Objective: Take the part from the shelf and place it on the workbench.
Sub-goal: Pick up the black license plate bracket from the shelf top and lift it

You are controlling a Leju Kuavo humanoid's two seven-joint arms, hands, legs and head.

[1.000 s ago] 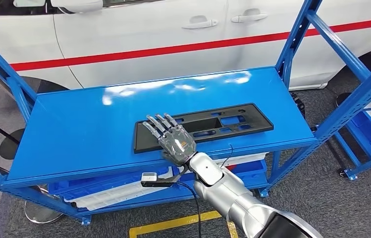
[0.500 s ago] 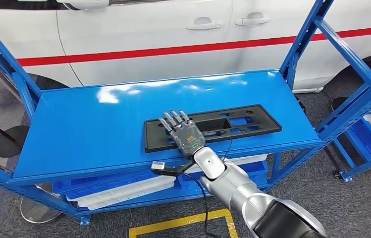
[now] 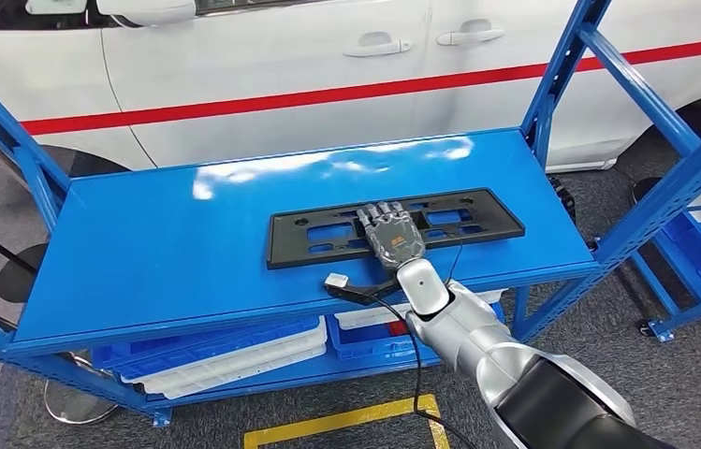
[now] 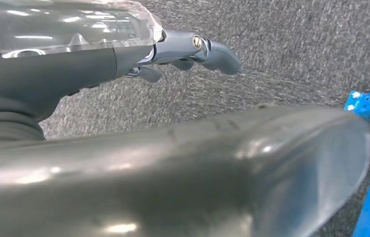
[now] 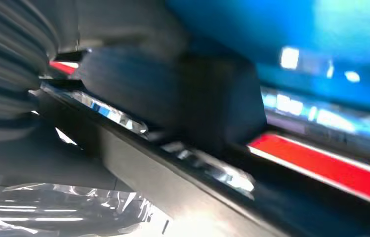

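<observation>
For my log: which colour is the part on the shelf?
Black part; clearest in the head view.

Long black slotted part (image 3: 328, 234) — flat on blue shelf (image 3: 159, 253)

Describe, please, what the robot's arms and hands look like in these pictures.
The right arm is glossy silver with rounded segments, turning black near the shoulder. A thin black cable runs along it to a small camera bracket at the wrist. The right hand is dark grey under a clear glossy cover. The left hand has dark grey fingers and a similar clear cover.
</observation>
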